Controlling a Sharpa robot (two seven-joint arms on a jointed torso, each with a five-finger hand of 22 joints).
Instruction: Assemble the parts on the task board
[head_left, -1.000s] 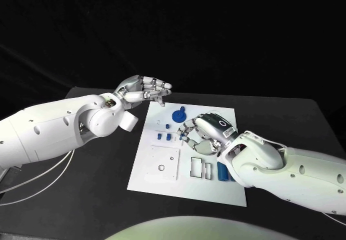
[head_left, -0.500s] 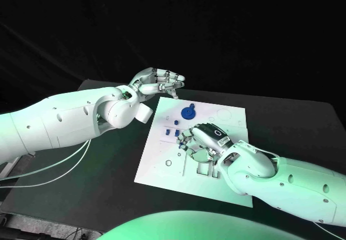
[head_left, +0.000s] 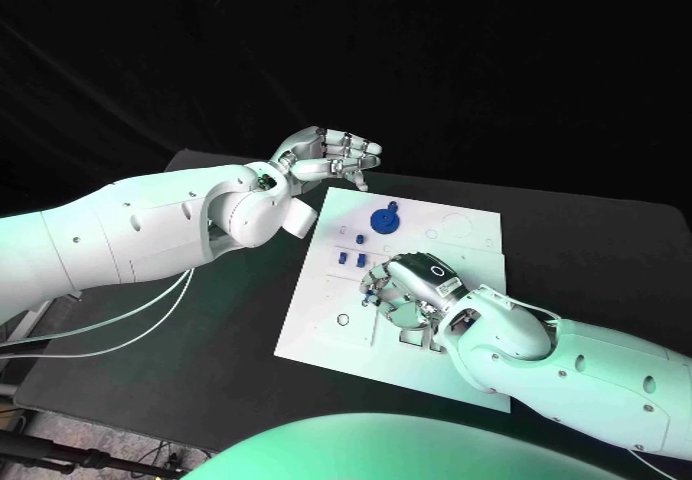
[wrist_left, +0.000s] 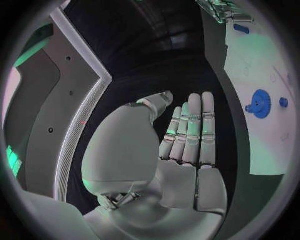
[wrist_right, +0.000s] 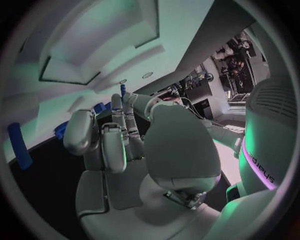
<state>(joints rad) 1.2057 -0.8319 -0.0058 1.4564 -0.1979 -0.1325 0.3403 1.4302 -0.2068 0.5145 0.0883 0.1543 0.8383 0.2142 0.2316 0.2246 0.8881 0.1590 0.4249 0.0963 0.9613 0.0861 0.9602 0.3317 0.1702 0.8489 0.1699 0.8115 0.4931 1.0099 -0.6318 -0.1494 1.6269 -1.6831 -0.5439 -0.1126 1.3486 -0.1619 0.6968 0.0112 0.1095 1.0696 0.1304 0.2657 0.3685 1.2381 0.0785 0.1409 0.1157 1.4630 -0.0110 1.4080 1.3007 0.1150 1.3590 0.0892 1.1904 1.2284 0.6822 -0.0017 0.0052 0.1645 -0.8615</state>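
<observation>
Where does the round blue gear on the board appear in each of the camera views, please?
Head view: the gear lies on the board's far part, between the two hands.
Left wrist view: the gear lies on the board, beyond the left hand's fingertips.
Right wrist view: I cannot pick it out.
Shared landmark: the small blue part right beside the gear.

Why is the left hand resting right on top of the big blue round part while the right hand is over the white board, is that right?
Not quite. In the head view the left hand is raised off the task board's far left corner, holding nothing; the blue round part lies apart from it, untouched. The right hand is indeed over the board.
</observation>
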